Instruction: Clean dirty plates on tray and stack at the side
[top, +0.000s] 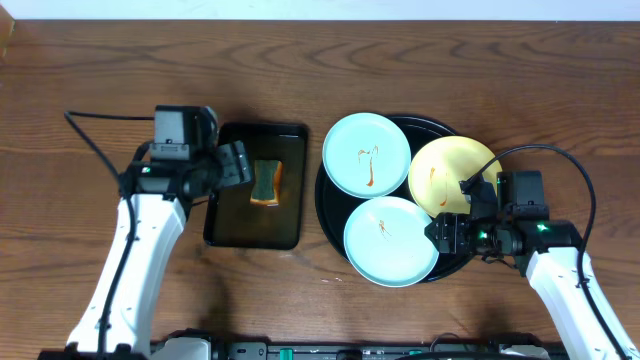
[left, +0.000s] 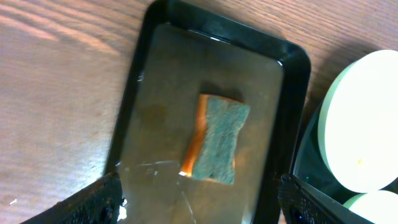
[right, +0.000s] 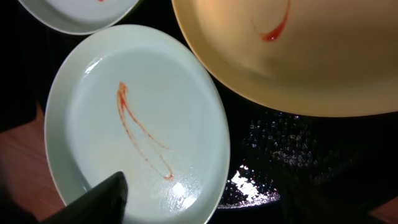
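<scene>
Overhead view, left gripper (top: 240, 162): released – jaws spread wide with nothing between them, hanging over the left edge of the rectangular tray (top: 250, 228).
Left wrist view, fingers (left: 93, 202): two dark tips at the bottom corners of the picture, well apart, touching nothing.
Sponge (top: 266, 183): grey-green scouring face up with an orange layer along one side, lying flat near the middle of the rectangular tray, apart from the left gripper.
Right gripper (top: 447, 234): at the right-hand rim of the near mint plate (top: 390, 240); open, not clenched on the rim.
Right wrist view, finger (right: 99, 199): one dark tip over the lower part of the near mint plate – the other tip cannot be made out against the black behind it.
Near mint plate, detail: thin orange-red smear across its middle; sits at the front of the round tray (top: 428, 124), overhanging its rim.
Yellow plate (top: 450, 172): on the right side of the round tray, a short orange smear on it, its edge just beside the near mint plate.
Far mint plate (top: 366, 153): at the upper left of the round tray, orange smear at its centre, reaching past the left rim.
Round tray, position: right of centre on the wooden table (top: 100, 60), just beside the rectangular tray.
</scene>
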